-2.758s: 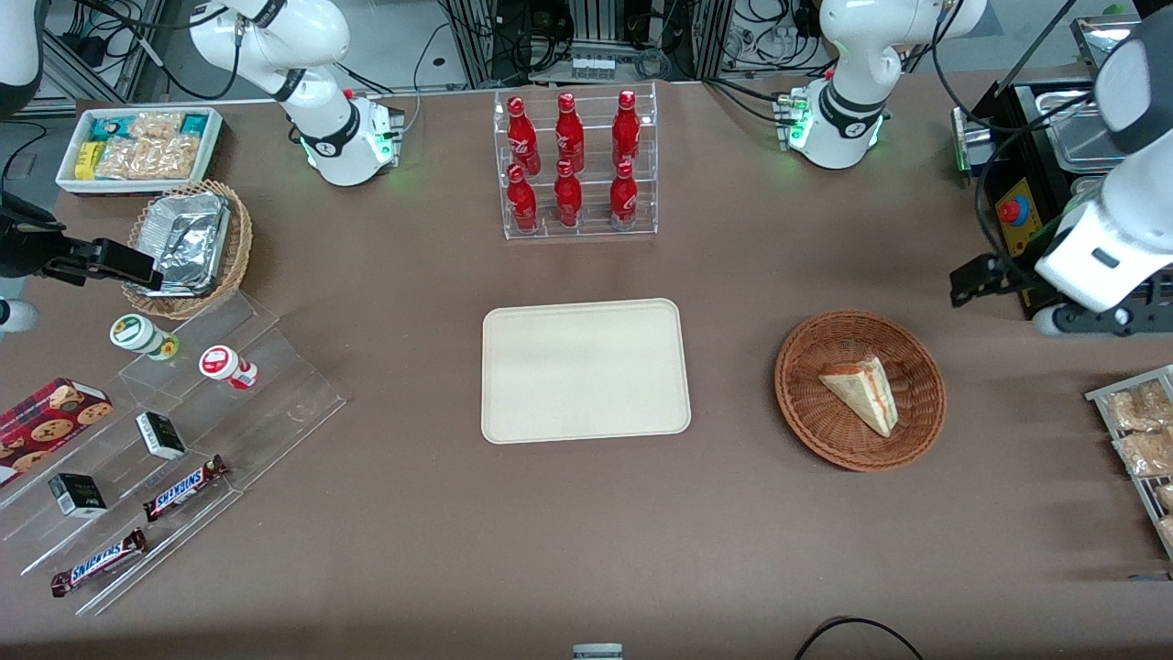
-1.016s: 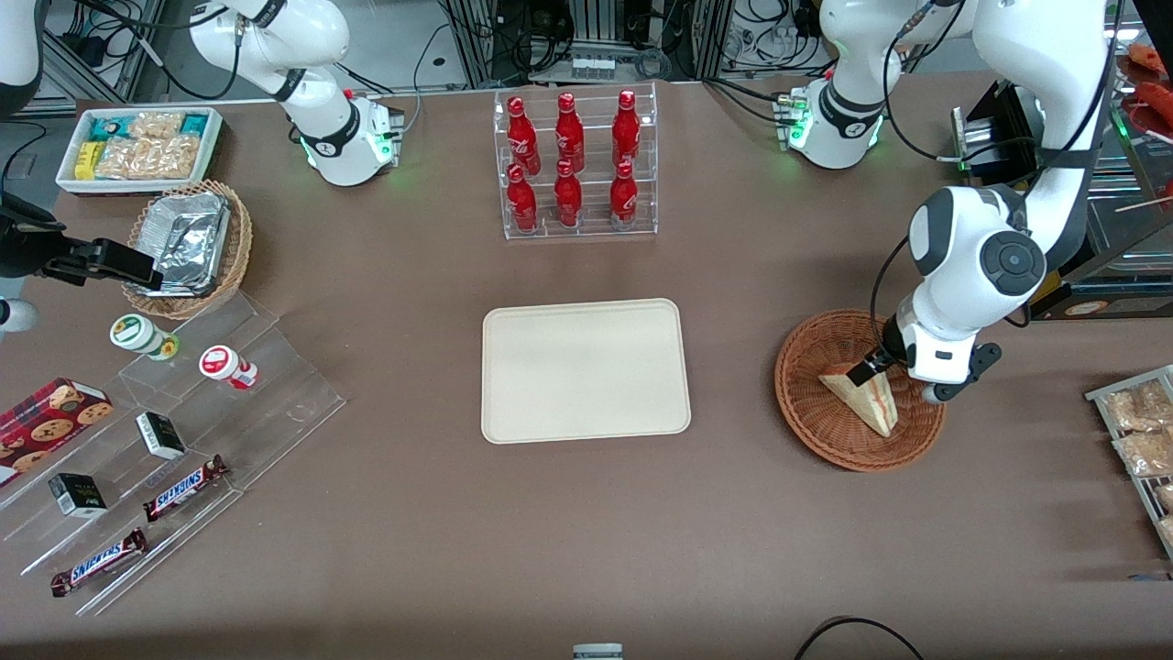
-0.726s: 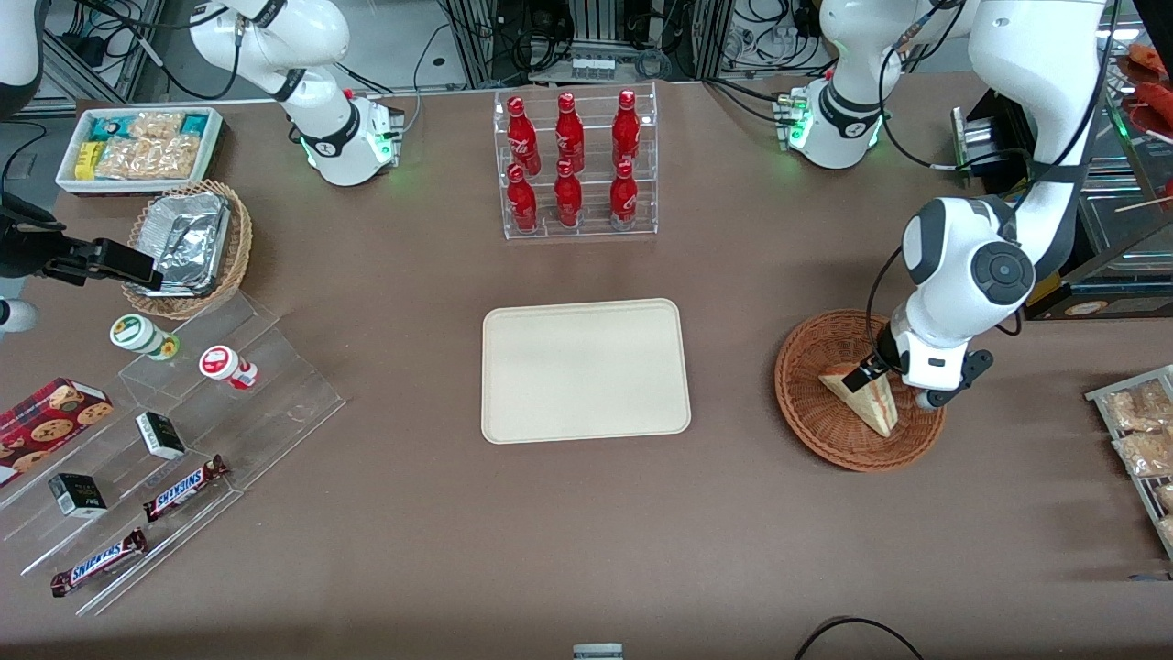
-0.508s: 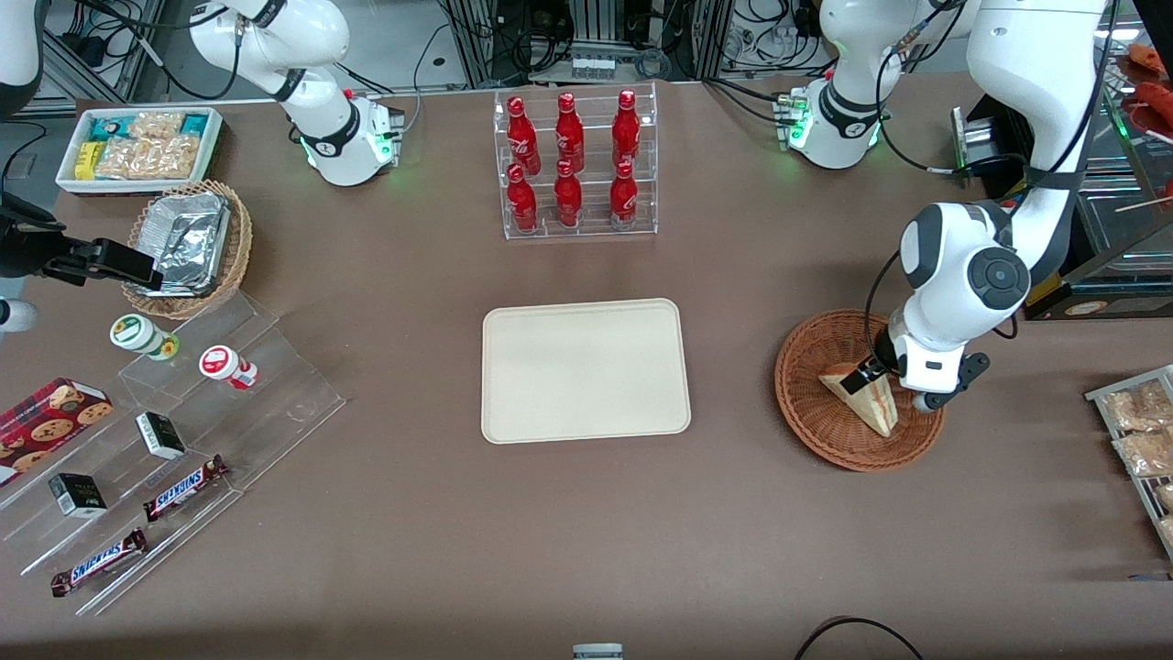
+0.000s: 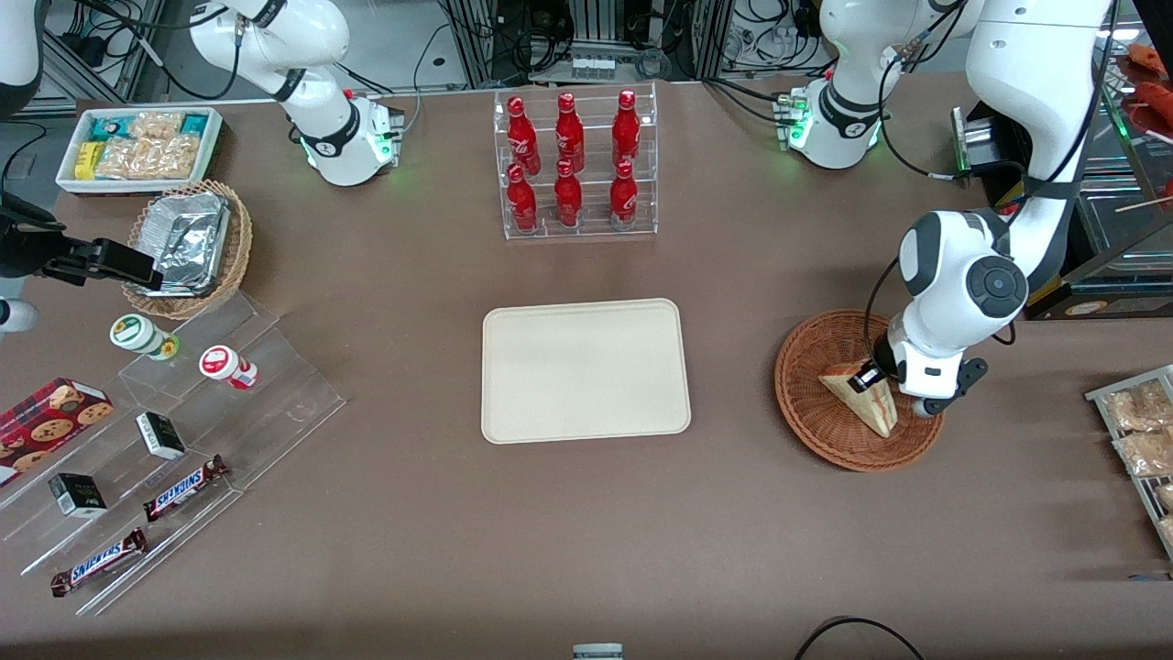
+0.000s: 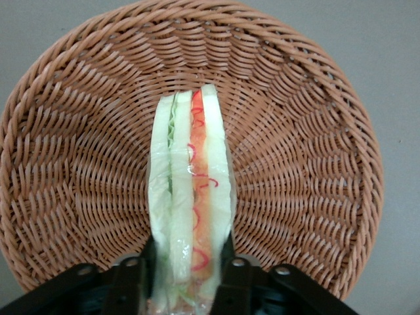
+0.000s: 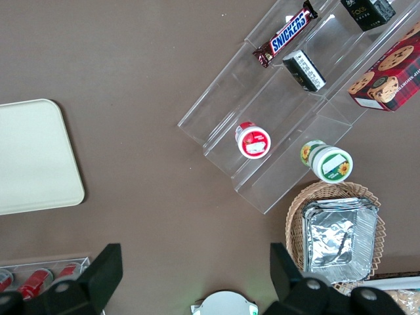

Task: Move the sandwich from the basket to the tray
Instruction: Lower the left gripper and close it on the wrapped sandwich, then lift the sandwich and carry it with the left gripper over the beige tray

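Observation:
The sandwich (image 5: 877, 412), a pale bread wedge in clear wrap with a red, orange and green filling stripe, lies in the reddish-brown wicker basket (image 5: 814, 417) toward the working arm's end of the table. My left gripper (image 5: 868, 377) reaches down into the basket at the wedge's wide end. In the left wrist view the sandwich (image 6: 193, 177) stands with its filling edge up in the basket (image 6: 79, 131), and the gripper (image 6: 186, 279) is shut on it, its black fingers (image 6: 138, 270) pressing both bread faces. The beige tray (image 5: 585, 369) lies flat at the table's middle and holds nothing.
A clear rack of red bottles (image 5: 575, 165) stands farther from the front camera than the tray. Snack packets on a rack (image 5: 1141, 431) lie at the working arm's table edge. A clear stepped stand with candy bars and cups (image 5: 183, 431) and a foil-container basket (image 5: 188, 246) sit toward the parked arm's end.
The left arm came almost straight down over the basket and sank a little lower onto the sandwich in the last second. The sandwich has not shifted.

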Tool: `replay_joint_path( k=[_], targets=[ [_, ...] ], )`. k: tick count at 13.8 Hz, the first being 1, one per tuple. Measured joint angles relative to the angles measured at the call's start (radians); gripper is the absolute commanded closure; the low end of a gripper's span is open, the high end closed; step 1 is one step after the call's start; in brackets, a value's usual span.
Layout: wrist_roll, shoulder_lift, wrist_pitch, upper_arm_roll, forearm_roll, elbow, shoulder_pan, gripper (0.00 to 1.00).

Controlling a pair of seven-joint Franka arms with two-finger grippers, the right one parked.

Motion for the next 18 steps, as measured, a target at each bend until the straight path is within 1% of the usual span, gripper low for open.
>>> replay_joint_path(
  k=[3, 4, 6, 8, 11, 15, 18],
  targets=[
    [0.0, -0.002, -0.016, 0.0, 0.005, 0.03, 0.001, 1.0],
    [0.0, -0.007, -0.055, 0.0, 0.022, 0.051, 0.001, 1.0],
    [0.0, -0.025, -0.182, -0.005, 0.066, 0.12, -0.001, 1.0],
    [0.001, -0.045, -0.321, -0.018, 0.078, 0.218, -0.026, 1.0],
    [0.0, -0.054, -0.471, -0.027, 0.078, 0.35, -0.121, 1.0],
    [-0.003, -0.032, -0.49, -0.034, 0.078, 0.426, -0.26, 1.0],
    [-0.003, 0.03, -0.489, -0.041, 0.077, 0.477, -0.352, 1.0]
  ],
)
